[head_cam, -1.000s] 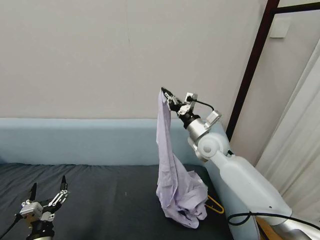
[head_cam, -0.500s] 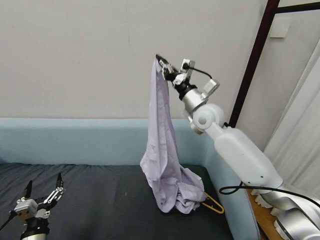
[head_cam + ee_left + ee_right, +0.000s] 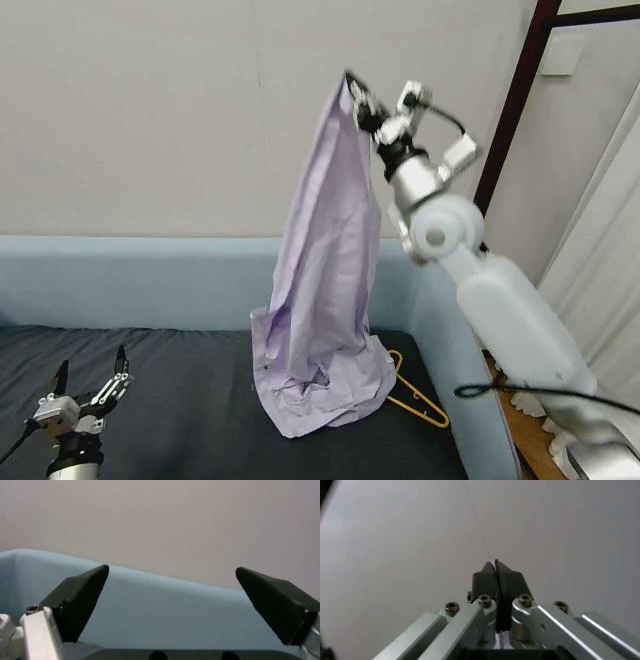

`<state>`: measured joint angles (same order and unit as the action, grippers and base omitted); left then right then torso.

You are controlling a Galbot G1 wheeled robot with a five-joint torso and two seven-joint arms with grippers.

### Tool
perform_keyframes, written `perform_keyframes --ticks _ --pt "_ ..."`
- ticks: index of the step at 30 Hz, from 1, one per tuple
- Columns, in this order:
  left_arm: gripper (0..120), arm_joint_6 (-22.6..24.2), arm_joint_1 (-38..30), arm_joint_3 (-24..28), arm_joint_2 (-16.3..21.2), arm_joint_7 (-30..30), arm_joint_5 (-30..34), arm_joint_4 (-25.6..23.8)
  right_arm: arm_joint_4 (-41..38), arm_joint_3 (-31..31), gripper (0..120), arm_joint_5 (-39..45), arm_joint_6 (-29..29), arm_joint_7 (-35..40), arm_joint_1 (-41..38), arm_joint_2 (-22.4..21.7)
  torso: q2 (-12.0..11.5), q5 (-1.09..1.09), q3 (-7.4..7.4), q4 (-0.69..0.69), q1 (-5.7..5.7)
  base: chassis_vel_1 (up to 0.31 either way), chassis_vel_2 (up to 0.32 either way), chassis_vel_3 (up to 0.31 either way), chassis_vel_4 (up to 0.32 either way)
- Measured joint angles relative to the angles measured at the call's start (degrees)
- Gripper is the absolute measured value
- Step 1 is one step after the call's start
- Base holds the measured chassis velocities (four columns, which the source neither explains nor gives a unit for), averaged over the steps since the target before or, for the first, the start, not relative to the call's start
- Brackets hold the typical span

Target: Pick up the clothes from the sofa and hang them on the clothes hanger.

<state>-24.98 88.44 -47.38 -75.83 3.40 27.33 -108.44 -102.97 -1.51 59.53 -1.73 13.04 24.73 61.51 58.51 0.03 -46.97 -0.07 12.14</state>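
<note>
A pale lilac shirt (image 3: 325,280) hangs in a long drape from my right gripper (image 3: 354,88), which is shut on its top edge high in front of the wall. The shirt's lower end rests crumpled on the dark sofa seat (image 3: 180,390). In the right wrist view the two black fingertips (image 3: 496,578) press together on a thin strip of lilac cloth. A yellow wire hanger (image 3: 420,400) lies on the seat by the shirt's right side. My left gripper (image 3: 88,385) stands open low at the left over the seat, its pads (image 3: 82,596) wide apart with nothing between them.
The sofa has a light blue backrest (image 3: 130,280) and a light blue arm (image 3: 450,380) at the right. A dark wooden frame (image 3: 510,120) rises at the right, with a white curtain (image 3: 610,280) beyond it. The plain wall stands behind.
My right arm has raised the shirt higher and a little to the right, so more cloth hangs free and spreads wider. The left gripper has barely moved.
</note>
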Motion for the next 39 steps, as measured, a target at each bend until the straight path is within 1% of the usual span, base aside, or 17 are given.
perform_keyframes --ticks 2,3,6,11,14,16,19,23,25,26,29,31,33,34,36,37,39 --pt "100 -0.1 -0.4 0.8 -0.3 0.0 -0.6 0.4 0.1 3.0 0 -6.1 -1.2 -0.1 12.6 -1.7 0.0 0.0 -0.01 -0.01 0.0 0.0 0.0 0.0 0.0" --pt "100 -0.1 -0.4 0.8 -0.3 0.0 -0.6 0.4 0.1 3.0 0 -6.1 -1.2 -0.1 12.6 -1.7 0.0 0.0 -0.01 -0.01 0.0 0.0 0.0 0.0 0.0" --pt "100 -0.1 -1.5 1.7 -0.6 0.0 -1.1 1.3 1.3 5.6 0 -12.6 -0.4 -2.2 26.6 -2.4 0.0 0.0 0.0 -0.05 -0.01 0.0 0.0 0.0 0.0" --pt "100 1.9 -3.7 1.4 -0.3 0.9 -1.4 3.3 5.2 6.4 0 -21.7 1.7 -2.3 33.2 -1.4 0.0 -0.05 0.01 0.0 -0.01 0.0 0.0 0.0 0.0" --pt "100 4.2 -4.4 0.0 0.8 1.6 -2.0 5.4 8.6 6.0 0 -27.6 0.3 0.7 33.7 -0.4 0.0 -0.06 0.01 0.01 -0.01 0.0 0.0 0.0 0.0" --pt "100 4.5 -4.3 -0.3 1.1 1.6 -2.1 6.0 9.2 5.8 0 -28.0 -0.1 1.3 33.6 -0.1 0.0 -0.05 0.0 0.01 -0.01 0.0 0.0 0.0 0.0" --pt "100 4.6 -3.7 -1.5 1.6 1.5 -2.3 7.7 9.9 5.3 14 -30.4 -1.8 3.1 32.9 0.8 0.0 -0.04 0.0 0.02 -0.01 0.0 0.0 0.0 0.0" --pt "100 4.2 -3.1 -1.9 1.5 1.4 -2.5 8.6 8.6 5.0 23 -33.6 -4.3 5.8 32.7 1.2 0.0 -0.04 0.0 0.02 -0.01 0.0 0.0 0.0 0.0" --pt "100 3.6 -2.6 -2.2 1.2 1.3 -3.0 8.9 4.3 4.7 35 -33.0 -7.0 8.4 32.8 1.1 0.0 -0.06 0.0 0.01 -0.01 0.0 0.0 0.0 0.0" --pt "100 3.6 -2.6 -2.2 1.2 1.3 -3.0 8.9 4.3 4.7 35 -33.0 -7.0 8.4 32.8 1.1 0.0 -0.06 0.0 0.01 -0.01 0.0 0.0 0.0 0.0" --pt "100 3.3 -2.3 -2.4 0.9 1.3 -4.0 8.8 -1.9 4.8 47 -32.7 -14.5 14.0 33.8 0.4 0.0 -0.05 0.0 0.0 -0.01 0.0 0.0 0.0 0.0" --pt "100 3.3 -2.2 -2.4 0.8 1.2 -4.4 8.7 -3.3 4.9 50 -32.5 -16.3 15.1 34.1 0.2 0.0 -0.05 0.0 -0.01 -0.01 0.0 0.0 0.0 0.0" --pt "100 2.9 -2.0 -2.7 0.4 0.9 -5.0 8.3 -5.3 5.0 62 -30.8 -18.8 15.8 34.3 0.1 0.0 -0.05 0.01 -0.03 -0.01 0.0 0.0 0.0 0.0" --pt "100 2.8 -1.9 -2.7 0.2 0.9 -5.2 8.3 -4.2 4.3 67 -30.4 -17.2 14.2 33.8 0.2 0.0 -0.06 0.01 -0.04 -0.01 0.0 0.0 0.0 0.0" --pt "100 2.6 -1.6 -2.8 -0.4 0.9 -5.6 7.9 2.5 1.3 75 -31.9 -9.1 5.1 31.2 1.3 0.0 -0.05 0.01 -0.02 -0.01 0.0 0.0 0.0 0.0" --pt "100 2.6 -1.6 -2.8 -0.4 0.9 -5.6 7.9 2.5 1.3 75 -31.9 -9.1 5.1 31.2 1.3 0.0 -0.05 0.01 -0.02 -0.01 0.0 0.0 0.0 0.0" --pt "100 2.5 -0.8 -3.0 -1.0 0.7 -6.0 7.4 11.1 -2.2 84 -34.5 -1.5 -4.5 27.8 3.4 0.0 -0.03 0.0 0.03 0.0 0.0 0.0 0.0 0.0"
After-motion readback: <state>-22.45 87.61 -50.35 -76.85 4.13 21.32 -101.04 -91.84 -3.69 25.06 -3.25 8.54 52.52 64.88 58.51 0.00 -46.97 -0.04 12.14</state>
